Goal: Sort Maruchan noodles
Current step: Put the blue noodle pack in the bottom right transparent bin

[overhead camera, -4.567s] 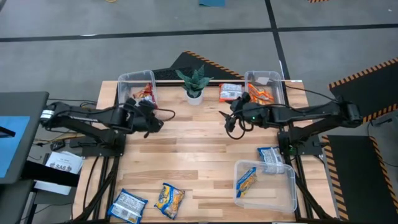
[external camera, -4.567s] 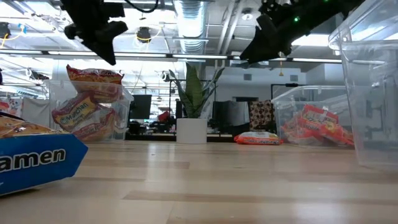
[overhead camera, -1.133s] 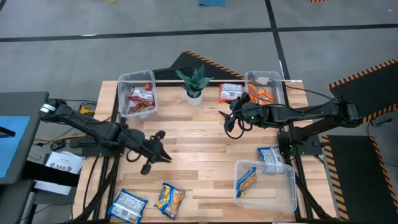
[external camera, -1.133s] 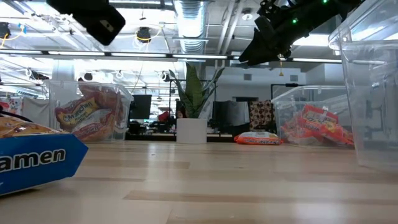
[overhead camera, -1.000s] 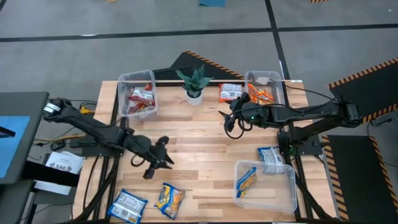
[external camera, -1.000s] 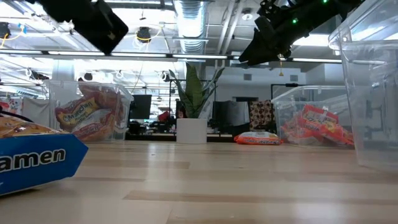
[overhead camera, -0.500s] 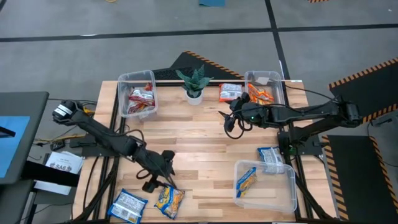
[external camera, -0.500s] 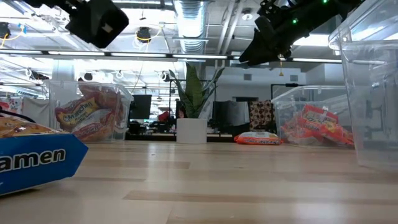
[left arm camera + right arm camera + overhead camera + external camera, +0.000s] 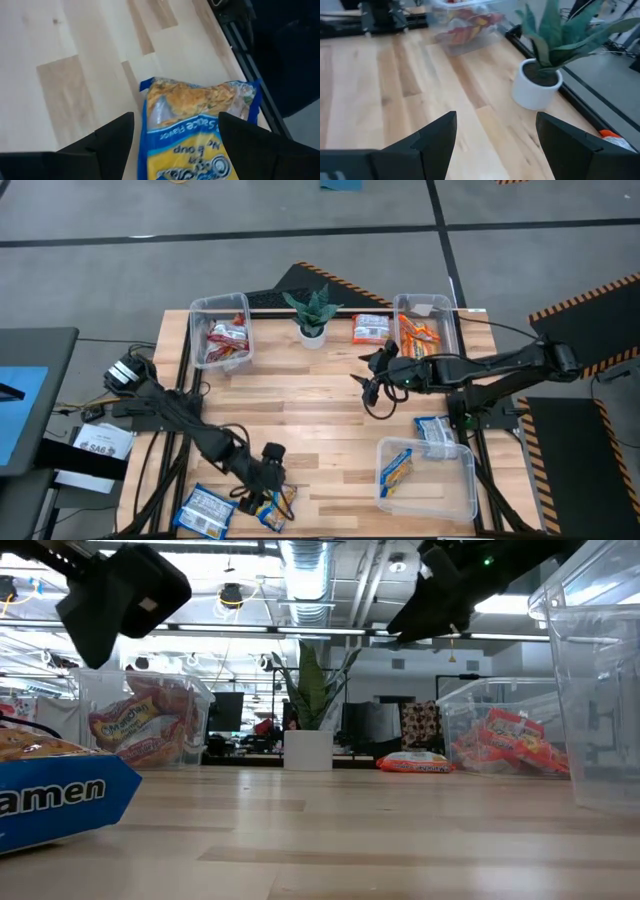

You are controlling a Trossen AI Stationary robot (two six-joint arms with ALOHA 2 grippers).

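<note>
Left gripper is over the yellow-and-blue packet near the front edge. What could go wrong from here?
The yellow-and-blue packet lies close to the table's front edge; a glancing touch from the open left gripper might push it off. The blue-and-white packet sits right beside it, so a wide grasp may snag both. The crinkly wrapper could slip between the fingers.

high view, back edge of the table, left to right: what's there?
Left clear bin with red packets → potted plant → loose red-and-white noodle packet → right clear bin with orange packets.
</note>
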